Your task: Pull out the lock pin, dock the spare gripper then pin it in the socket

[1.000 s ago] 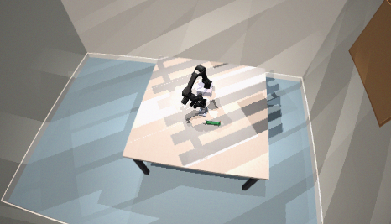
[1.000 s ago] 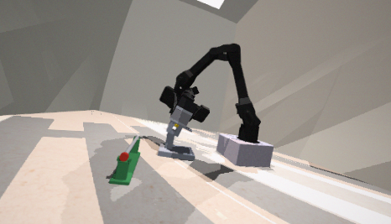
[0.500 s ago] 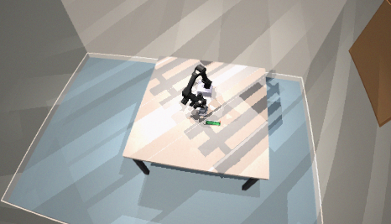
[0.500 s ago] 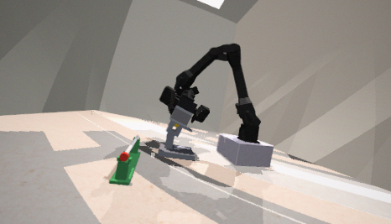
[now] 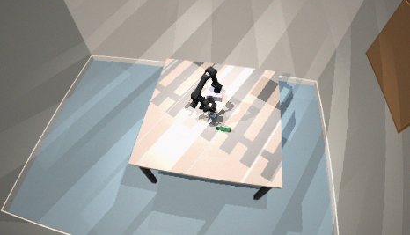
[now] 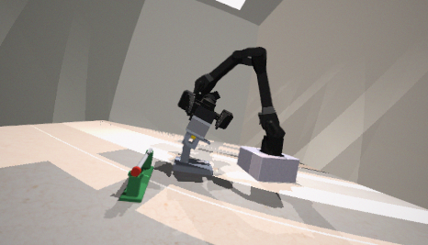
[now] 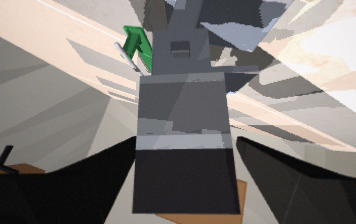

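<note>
The spare gripper (image 6: 198,126) (image 7: 182,107), a grey block with a black upper part, stands tilted on top of the mount's socket (image 6: 187,142) (image 7: 165,60). No gap shows between block and socket in the wrist view; the spigot is hidden. The socket's square side hole (image 7: 180,49) shows. The mount's grey base (image 6: 198,167) is on the table. The lock pin, with a red head (image 6: 136,172) and pale shaft (image 6: 143,160) (image 7: 128,58), lies on a green stand (image 5: 223,128) (image 6: 139,187) (image 7: 132,42). My gripper (image 6: 205,110) (image 7: 186,140) is open, its fingers either side of the spare gripper's upper part.
The arm's pale base block (image 6: 264,165) stands behind the mount. The green stand is in front of the mount, away from the arm's base. The table (image 5: 163,145) has striped light and shadow, with its edges far out. A brown panel (image 5: 391,66) is beyond the table.
</note>
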Tool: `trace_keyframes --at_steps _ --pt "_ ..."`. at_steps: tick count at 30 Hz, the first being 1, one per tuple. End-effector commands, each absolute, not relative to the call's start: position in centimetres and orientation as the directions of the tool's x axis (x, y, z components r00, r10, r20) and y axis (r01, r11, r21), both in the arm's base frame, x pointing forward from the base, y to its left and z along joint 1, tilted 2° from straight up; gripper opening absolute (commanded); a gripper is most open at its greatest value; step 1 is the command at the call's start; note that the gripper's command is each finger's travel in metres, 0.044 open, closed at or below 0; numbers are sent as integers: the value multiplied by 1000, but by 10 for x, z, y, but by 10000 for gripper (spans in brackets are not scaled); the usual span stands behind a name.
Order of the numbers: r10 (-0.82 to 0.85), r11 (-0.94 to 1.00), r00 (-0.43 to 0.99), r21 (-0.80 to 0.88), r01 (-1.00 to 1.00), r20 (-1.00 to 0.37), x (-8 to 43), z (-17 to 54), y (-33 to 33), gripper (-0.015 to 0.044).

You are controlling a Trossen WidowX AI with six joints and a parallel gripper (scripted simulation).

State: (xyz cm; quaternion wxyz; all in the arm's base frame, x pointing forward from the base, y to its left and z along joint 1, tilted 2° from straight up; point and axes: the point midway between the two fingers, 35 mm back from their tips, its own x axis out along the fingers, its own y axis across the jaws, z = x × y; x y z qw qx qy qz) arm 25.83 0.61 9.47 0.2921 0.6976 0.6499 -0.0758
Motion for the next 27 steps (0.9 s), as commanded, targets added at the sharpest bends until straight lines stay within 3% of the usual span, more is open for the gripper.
trace_keyframes --at_steps 1,27 --pt "861 17 145 312 950 -487 256 104 6 440" --pt "878 -7 130 259 966 -460 235 145 10 440"
